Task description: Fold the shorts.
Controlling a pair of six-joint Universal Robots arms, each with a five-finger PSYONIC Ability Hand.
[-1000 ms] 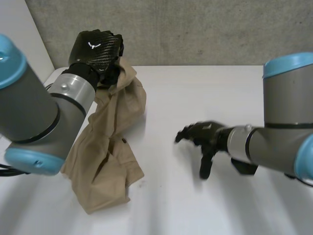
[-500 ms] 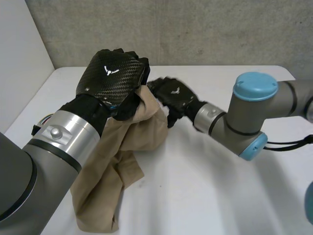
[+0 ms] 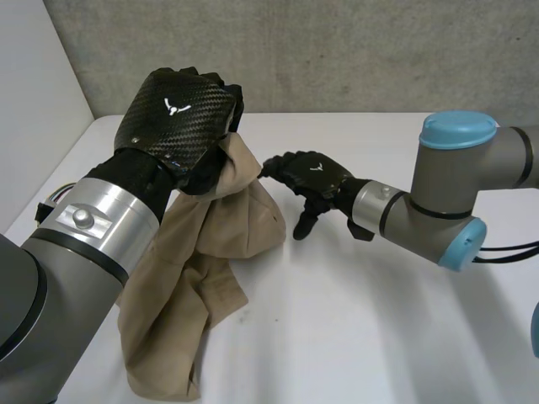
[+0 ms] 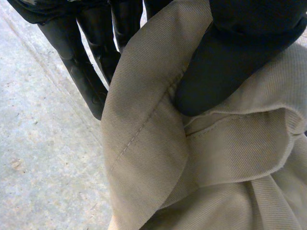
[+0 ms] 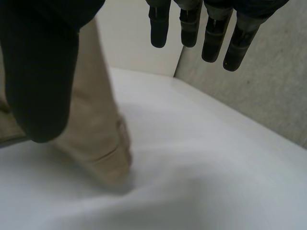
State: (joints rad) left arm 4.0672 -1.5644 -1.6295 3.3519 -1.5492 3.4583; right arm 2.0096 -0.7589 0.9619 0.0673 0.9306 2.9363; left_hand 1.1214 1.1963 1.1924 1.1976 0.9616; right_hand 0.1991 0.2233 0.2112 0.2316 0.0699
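Observation:
Tan shorts (image 3: 206,252) hang crumpled from my left hand (image 3: 178,124), which is raised above the table's left side. The lower part of the shorts rests on the table (image 3: 354,337). In the left wrist view the thumb (image 4: 220,67) pinches a seamed fold of the shorts (image 4: 153,158) against the curled fingers (image 4: 88,72). My right hand (image 3: 313,178) hovers open just right of the hanging cloth, with its fingertips close to the cloth's upper edge. In the right wrist view the straight fingers (image 5: 192,24) and the thumb (image 5: 38,81) hold nothing, and the shorts (image 5: 103,129) hang beyond the thumb.
A grey concrete wall (image 3: 354,50) runs behind the table, and a white panel (image 3: 34,101) stands at its left. The white tabletop (image 5: 201,182) stretches bare under and to the right of my right hand.
My right hand swung from the table's middle up to the shorts beside my left hand, then drew back slightly. My left hand lifted the shorts higher and nearer, still gripping them.

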